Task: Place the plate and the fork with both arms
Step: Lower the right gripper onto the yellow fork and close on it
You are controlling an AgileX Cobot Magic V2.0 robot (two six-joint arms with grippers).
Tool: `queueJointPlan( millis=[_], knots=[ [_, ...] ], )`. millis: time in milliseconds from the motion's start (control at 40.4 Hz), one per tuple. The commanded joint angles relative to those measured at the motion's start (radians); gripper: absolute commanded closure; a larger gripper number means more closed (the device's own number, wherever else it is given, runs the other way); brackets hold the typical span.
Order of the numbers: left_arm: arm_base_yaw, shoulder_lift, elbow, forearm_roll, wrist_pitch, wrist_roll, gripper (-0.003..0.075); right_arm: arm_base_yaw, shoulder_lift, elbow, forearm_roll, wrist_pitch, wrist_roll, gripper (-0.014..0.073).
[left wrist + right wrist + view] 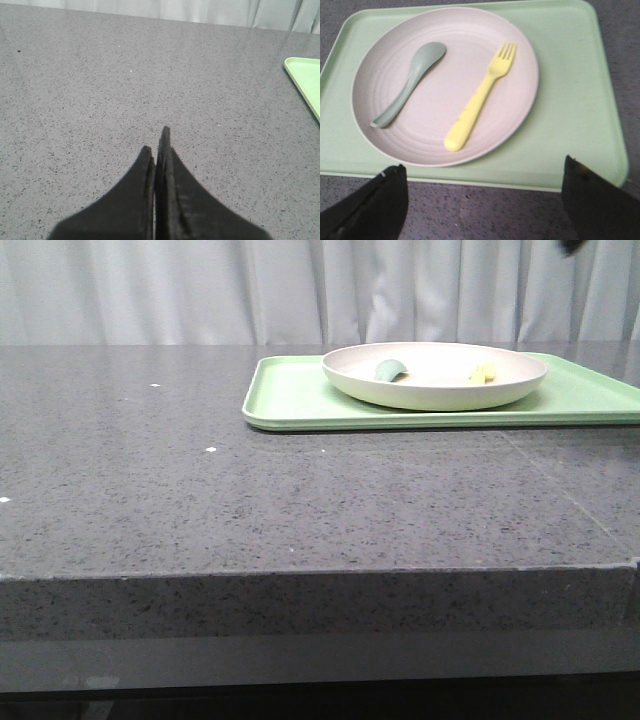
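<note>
The cream plate (435,383) sits on the light-green tray (290,400) at the back right of the table. In the right wrist view the plate (445,120) holds the pale-yellow fork (480,98) and a grey-green spoon (410,82). My right gripper (482,172) is open and empty, high above the tray's near edge, its fingers (375,200) wide apart. My left gripper (157,142) is shut and empty over bare table, well to the left of the tray (307,80). Only a dark bit of an arm shows at the front view's top right.
The grey speckled table (200,500) stretches left and in front of the tray, with its front edge near the camera. White curtains hang behind the table.
</note>
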Motion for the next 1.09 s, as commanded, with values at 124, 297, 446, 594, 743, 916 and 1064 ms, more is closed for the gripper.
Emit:
queueJointPlan(
  millis=[124,297,446,594,743,916,1064],
  knots=[
    [0.001,0.003,-0.027,0.002,-0.084,-0.013,0.0738,0.029,0.272,-0.306,0.013,0.106,0.082,-0.0049],
    [0.001,0.003,-0.027,0.002,-0.092,-0.013,0.0738,0.042,0.457,-0.501,0.011,0.192,0.089,-0.0049],
    [0.001,0.003,-0.027,0.002,-0.092,-0.013,0.0738,0.046,0.545,-0.607,0.011,0.227,0.089,-0.0049],
    [0.001,0.003,-0.027,0.002,-0.092,-0.013,0.0738,0.045,0.593,-0.649,0.011,0.233,0.089,-0.0049],
    [0.001,0.003,-0.027,0.002,-0.092,-0.011,0.0738,0.045,0.613,-0.652,0.01,0.212,0.089,-0.0049],
    [0.001,0.003,-0.027,0.002,-0.09,-0.011,0.0738,0.045,0.62,-0.652,-0.023,0.211,0.089,-0.0049],
    [0.001,0.003,-0.027,0.002,-0.09,-0.011,0.0738,0.045,0.637,-0.652,-0.035,0.211,0.089,-0.0049]
  ],
)
